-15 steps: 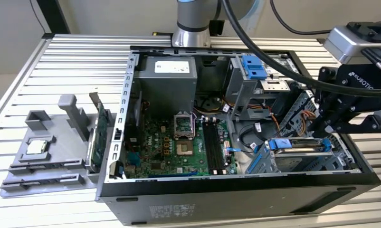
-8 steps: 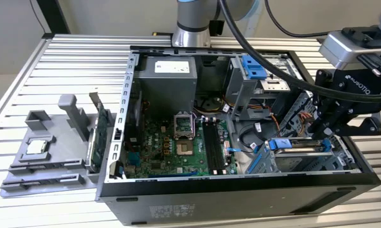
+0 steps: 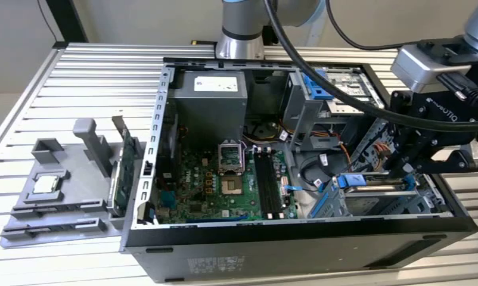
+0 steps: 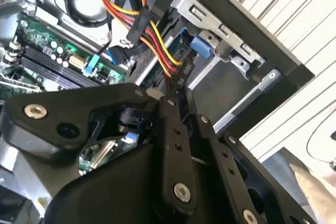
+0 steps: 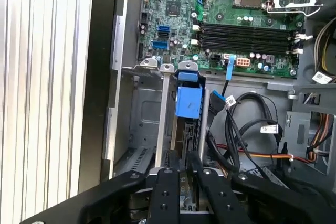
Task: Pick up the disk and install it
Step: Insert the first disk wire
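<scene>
Aluminium slats make up the bench [image 3: 88, 77], on which an open black computer case [image 3: 303, 241] is laid on its side in the exterior view. A grey fixture [image 3: 44, 149] is set beside the case on the exterior view's left, and a small square processor chip [image 3: 48, 185] is seated in it. At the case's corner on the exterior view's right, the end effector [image 3: 404, 171] is found inside the drive cage [image 3: 382, 205]. The disk [image 3: 357, 182] is stood on edge there, its blue carrier seen just beside the fingers.

In the first wrist view, the disk [image 5: 188, 103] is seen edge-on in a slot of the metal cage [image 5: 142, 108], with its blue carrier tab toward the green motherboard [image 5: 236, 35]. The end effector [image 5: 182, 157] is pressed together on the disk's thin edge, one finger on each face. Black cables [image 5: 247, 124] are looped just beside the cage.

In the second wrist view, the end effector [image 4: 184, 109] is pointed toward the cage [image 4: 231, 51]. A bundle of red, yellow and black wires [image 4: 152, 32] is draped close ahead of its fingers.
</scene>
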Robot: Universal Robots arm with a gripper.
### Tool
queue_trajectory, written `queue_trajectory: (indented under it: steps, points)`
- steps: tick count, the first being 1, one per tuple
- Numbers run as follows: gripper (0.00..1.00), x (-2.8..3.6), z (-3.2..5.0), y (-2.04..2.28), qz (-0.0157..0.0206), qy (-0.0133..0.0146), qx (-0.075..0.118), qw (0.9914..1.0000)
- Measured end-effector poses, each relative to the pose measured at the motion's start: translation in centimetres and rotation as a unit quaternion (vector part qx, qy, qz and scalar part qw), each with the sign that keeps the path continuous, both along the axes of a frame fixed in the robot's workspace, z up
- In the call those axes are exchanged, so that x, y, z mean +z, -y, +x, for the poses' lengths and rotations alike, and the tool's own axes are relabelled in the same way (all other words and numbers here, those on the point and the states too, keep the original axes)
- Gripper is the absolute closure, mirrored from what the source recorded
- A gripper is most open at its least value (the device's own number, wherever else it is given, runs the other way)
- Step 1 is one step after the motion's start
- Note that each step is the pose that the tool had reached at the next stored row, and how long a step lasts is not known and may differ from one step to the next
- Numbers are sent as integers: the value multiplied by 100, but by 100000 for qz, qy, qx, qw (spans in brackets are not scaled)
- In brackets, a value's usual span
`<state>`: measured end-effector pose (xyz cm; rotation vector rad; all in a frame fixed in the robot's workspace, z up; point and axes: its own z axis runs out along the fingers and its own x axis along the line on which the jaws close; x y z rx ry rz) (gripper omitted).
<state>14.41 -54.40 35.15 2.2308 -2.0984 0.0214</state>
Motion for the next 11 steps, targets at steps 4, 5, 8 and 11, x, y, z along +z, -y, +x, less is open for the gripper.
queue_trajectory:
  steps: [4, 5, 8, 11]
  points:
    - [100, -17, -67, -4, -941, 396, 77, 99995]
    - [100, -18, -76, -8, -1313, 470, 112, 99990]
    - [100, -19, -79, -9, -1837, 488, 137, 99982]
    - [100, -18, -80, -32, -2036, 486, 169, 99978]
